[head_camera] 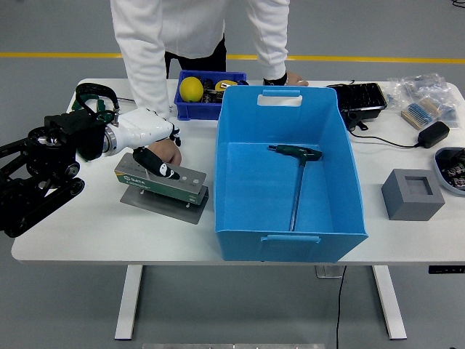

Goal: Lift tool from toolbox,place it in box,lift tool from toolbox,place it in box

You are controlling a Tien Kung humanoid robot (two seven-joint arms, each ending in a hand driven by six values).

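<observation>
Head view: a white table [87, 240] stands on a grey floor crossed by a yellow line [58, 55]. A T-handle tool [296, 174], green grip and thin steel shaft, lies flat inside the large blue box [290, 236]. The left hand [145, 134], fingers relaxed and empty, hovers over the grey tool holder [163, 182]. A person's hand [168, 153] rests beside it.

A smooth blue plastic box [289, 182] holds a T-handle hex key [296, 177] with a bright metal shaft and dark green grip. The left hand [149, 138] wears a glossy white shell with black fingertips. The grey tool holder [161, 179] looks like matt metal, on a smooth white table [407, 236]
</observation>
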